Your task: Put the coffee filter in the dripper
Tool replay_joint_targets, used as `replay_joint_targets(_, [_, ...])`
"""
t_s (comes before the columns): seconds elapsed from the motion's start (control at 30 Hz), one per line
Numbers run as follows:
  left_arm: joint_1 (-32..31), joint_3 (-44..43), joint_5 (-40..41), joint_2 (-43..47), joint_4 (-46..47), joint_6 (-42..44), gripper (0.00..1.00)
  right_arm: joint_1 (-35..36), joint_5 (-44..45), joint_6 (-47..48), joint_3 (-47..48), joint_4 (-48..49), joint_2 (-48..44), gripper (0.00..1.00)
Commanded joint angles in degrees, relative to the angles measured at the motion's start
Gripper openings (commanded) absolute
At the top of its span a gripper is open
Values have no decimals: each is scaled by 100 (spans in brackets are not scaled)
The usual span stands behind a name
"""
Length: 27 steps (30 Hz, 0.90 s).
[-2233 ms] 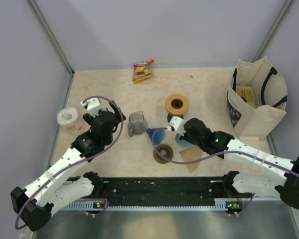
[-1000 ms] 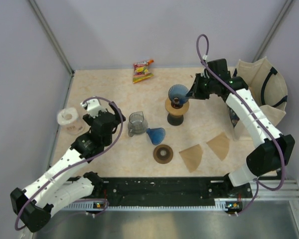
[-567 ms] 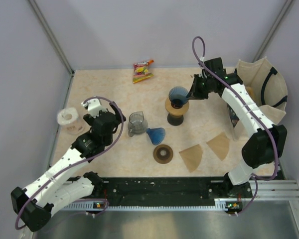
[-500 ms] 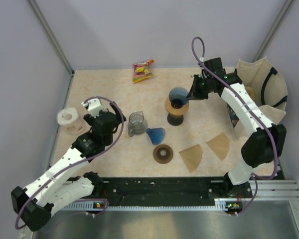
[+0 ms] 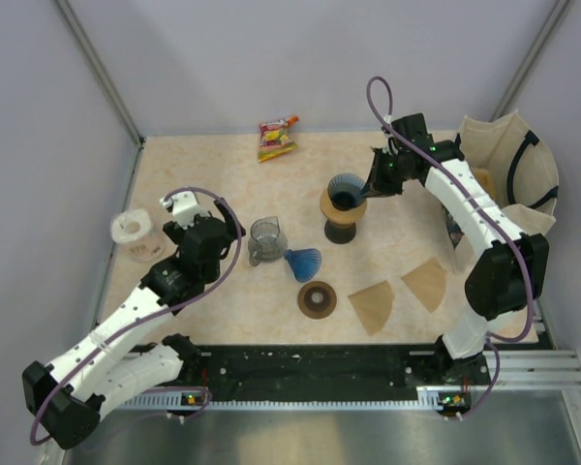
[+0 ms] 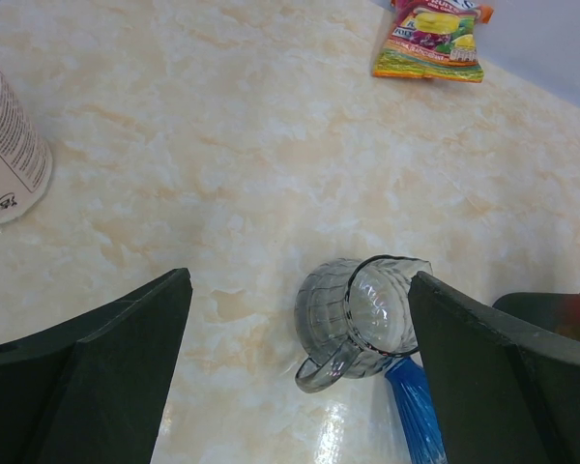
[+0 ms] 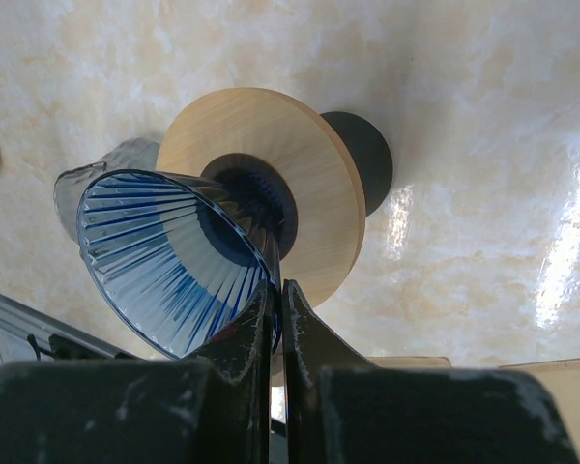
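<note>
My right gripper (image 5: 372,184) (image 7: 275,290) is shut on the rim of a blue ribbed dripper (image 5: 347,189) (image 7: 169,261). It holds the dripper tilted, with the narrow end at the hole of the round wooden stand (image 5: 341,215) (image 7: 309,184). Two brown paper coffee filters (image 5: 372,308) (image 5: 426,284) lie flat on the table in front of the stand. A second blue dripper (image 5: 303,262) (image 6: 420,420) lies on its side beside a glass pitcher (image 5: 266,239) (image 6: 362,314). My left gripper (image 5: 223,232) (image 6: 298,282) is open and empty, hovering to the left of the pitcher.
A dark wooden ring (image 5: 318,299) lies near the front middle. A snack packet (image 5: 276,138) (image 6: 430,39) lies at the back. A white roll (image 5: 136,232) (image 6: 5,145) stands at the left. A cloth tote bag (image 5: 499,194) stands at the right edge.
My right arm has carried the blue dripper from the table up to the wooden stand and brought it down onto the stand's hole. The left arm has not moved.
</note>
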<state>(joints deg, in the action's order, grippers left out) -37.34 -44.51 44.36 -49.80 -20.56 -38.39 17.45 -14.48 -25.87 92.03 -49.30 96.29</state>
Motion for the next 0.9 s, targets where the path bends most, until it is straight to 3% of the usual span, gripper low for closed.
replay_joint_targets(0.0, [8, -22, 108, 23, 166, 25, 99, -14, 226, 126, 228, -80, 127, 0])
replay_joint_targets(0.27, [8, -31, 170, 50, 166, 42, 99, 74, 709, 257, 499, -519, 373, 0])
replay_joint_targets(0.5, [8, -250, -243, -30, 113, 42, 99, 302, 1087, 407, 1088, -993, 662, 0])
replay_joint_targets(0.7, [8, -681, -1673, -319, 639, 60, 99, 355, 1140, 460, 1203, -1152, 751, 0])
replay_joint_targets(0.87, [16, -1576, -2966, -1188, 1062, 227, 99, 355, 1097, 512, 1195, -1143, 786, 0])
